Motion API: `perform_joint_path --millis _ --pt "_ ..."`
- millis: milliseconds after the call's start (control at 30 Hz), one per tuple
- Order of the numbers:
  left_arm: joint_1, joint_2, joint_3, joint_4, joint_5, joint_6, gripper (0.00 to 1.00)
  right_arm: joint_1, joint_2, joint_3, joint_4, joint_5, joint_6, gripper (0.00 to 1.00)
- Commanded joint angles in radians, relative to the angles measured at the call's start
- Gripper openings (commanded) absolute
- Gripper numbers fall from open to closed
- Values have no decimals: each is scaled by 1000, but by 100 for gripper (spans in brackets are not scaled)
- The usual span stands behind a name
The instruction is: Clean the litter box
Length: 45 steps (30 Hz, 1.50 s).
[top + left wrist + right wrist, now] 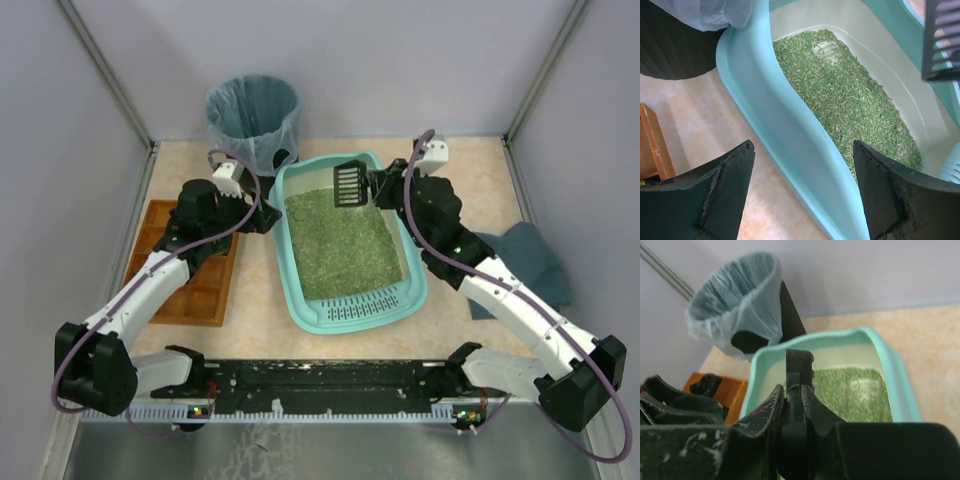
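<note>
On a beige table, the teal litter box lies at centre, its slotted grate lip at the 6 o'clock end and green litter spread across its floor. A black bin with a blue-grey bag stands at the box's 11 o'clock, a brown wooden tray at 9 o'clock and a dark cloth at 3 o'clock. The left gripper, fingers spread apart, is just outside the box's wall at 10 o'clock. The right gripper, at the box's 1 o'clock, is clamped on the handle of a black slotted scoop above the litter.
</note>
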Motion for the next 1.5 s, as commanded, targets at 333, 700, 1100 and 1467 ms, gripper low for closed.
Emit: perform_joint_path --millis 333,700,1100,1467 --pt "-75 74 71 -50 7 69 76 -89 98 -76 -40 -142 239 0" --pt "-92 123 84 -77 -26 78 72 -126 401 134 -70 -148 134 0" --pt "-92 145 95 -98 -38 83 70 -127 695 386 -207 -102 54 0" --pt "-93 165 108 -116 -38 86 70 -139 843 485 -292 -327 90 0"
